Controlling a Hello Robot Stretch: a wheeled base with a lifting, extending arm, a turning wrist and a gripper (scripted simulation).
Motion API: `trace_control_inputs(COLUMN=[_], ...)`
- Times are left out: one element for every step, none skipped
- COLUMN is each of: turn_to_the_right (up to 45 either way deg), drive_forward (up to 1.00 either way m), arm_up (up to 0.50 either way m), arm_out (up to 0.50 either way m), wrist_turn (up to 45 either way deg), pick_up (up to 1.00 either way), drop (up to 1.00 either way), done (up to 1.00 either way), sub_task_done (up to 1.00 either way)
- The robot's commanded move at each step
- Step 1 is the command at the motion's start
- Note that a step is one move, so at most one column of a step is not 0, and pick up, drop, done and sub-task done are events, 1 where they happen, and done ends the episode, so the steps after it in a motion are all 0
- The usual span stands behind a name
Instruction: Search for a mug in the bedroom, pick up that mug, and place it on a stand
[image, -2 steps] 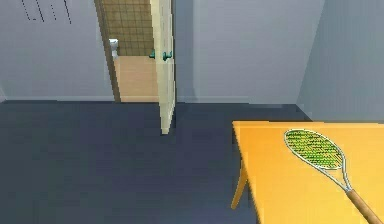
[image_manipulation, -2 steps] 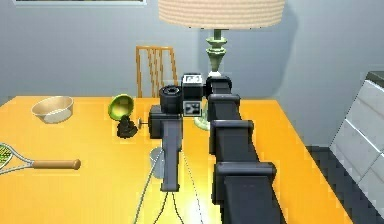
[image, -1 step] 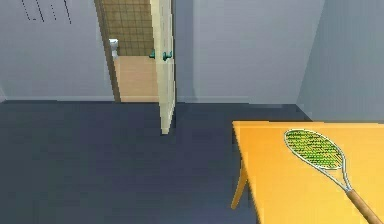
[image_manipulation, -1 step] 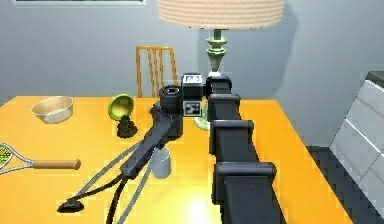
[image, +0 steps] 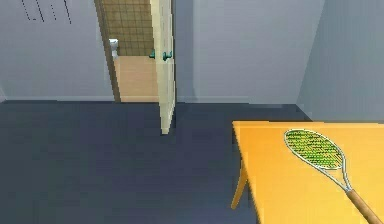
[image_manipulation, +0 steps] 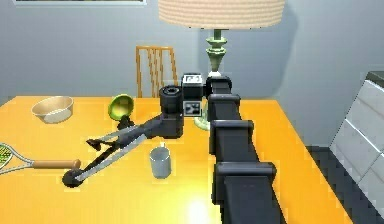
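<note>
- A tennis racket (image_manipulation: 12, 156) lies flat at the counter (image_manipulation: 130, 205) edge, near a pale bowl (image_manipulation: 52, 108); both look simply set down
- The hand (image_manipulation: 82, 165) reaches low across the counter, fingers (image_manipulation: 110, 159) slanting toward the racket's handle; I cannot tell whether they are apart or together, or whether they hold anything
- The mug (image_manipulation: 159, 160) stands upright on the counter just beside the fingers, between them and the arm (image_manipulation: 240, 150); its long axis is vertical, mouth up, handle indistinct, so it likely awaits a grasp
</note>
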Motion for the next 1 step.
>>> trace_control_inputs(turn_to_the_right=[0.0], drive_forward=[0.0], arm_up=[0.0], arm_out=[0.0], wrist_turn=[45.0], pick_up=[0.0], drop=[0.0], done=[0.0], sub_task_done=[0.0])
